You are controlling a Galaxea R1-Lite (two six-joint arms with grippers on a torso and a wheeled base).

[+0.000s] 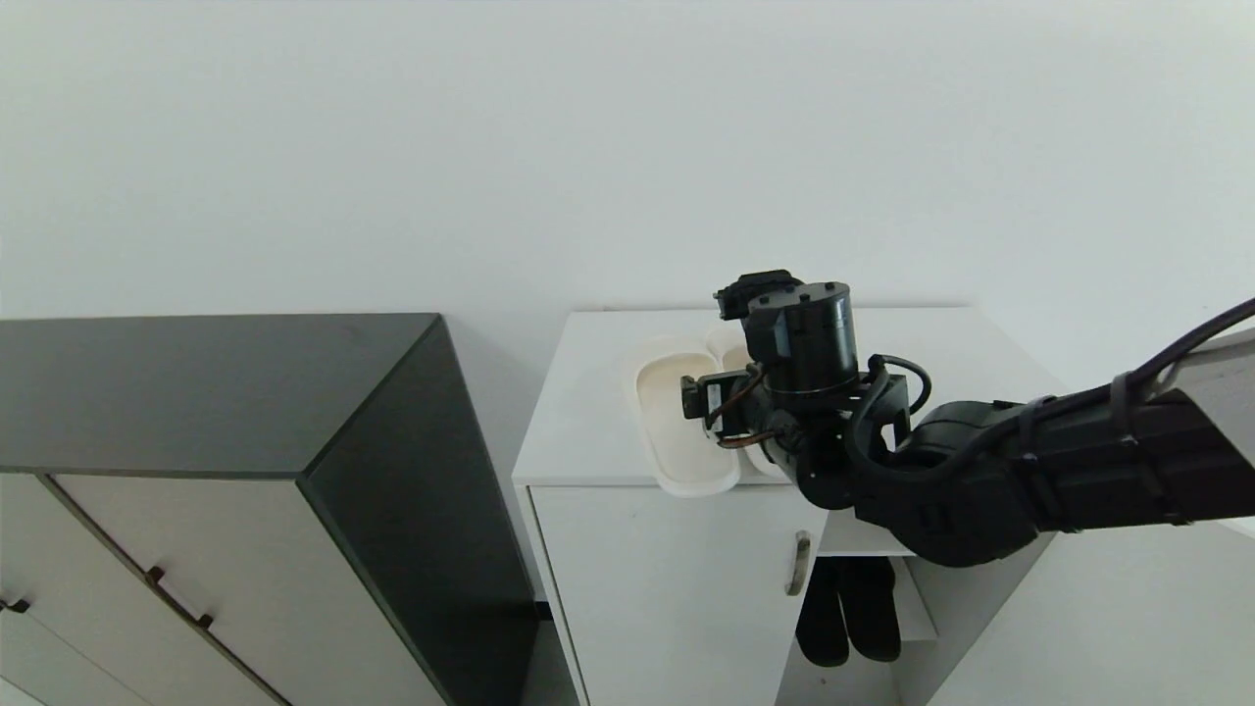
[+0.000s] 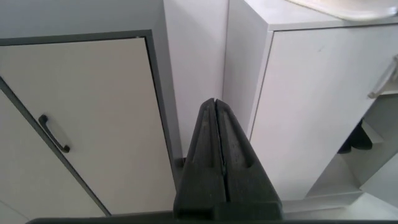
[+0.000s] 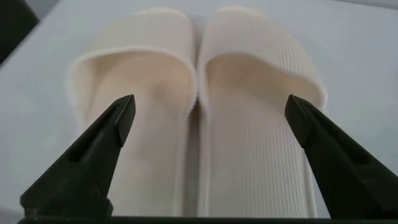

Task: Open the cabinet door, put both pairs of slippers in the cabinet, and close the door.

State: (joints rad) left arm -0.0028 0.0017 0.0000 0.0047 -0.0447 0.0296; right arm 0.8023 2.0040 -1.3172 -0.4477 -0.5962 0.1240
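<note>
— Cream slippers (image 1: 677,441): where are they lying?
— They are lying side by side on top of the white cabinet (image 1: 588,392), overhanging its front edge. The black slippers (image 1: 849,613) are sitting inside its open part.
— And the hands?
— The right hand (image 3: 210,106) is gaping wide, a finger either side of the gap between them. The left hand (image 2: 216,109) is pressing its fingers together, holding nothing.

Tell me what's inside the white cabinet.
Through the white cabinet's open right side, a pair of black slippers lies on a lower shelf. The shut door covers the left side and the right arm blocks the space above, so whatever is there cannot be seen.
</note>
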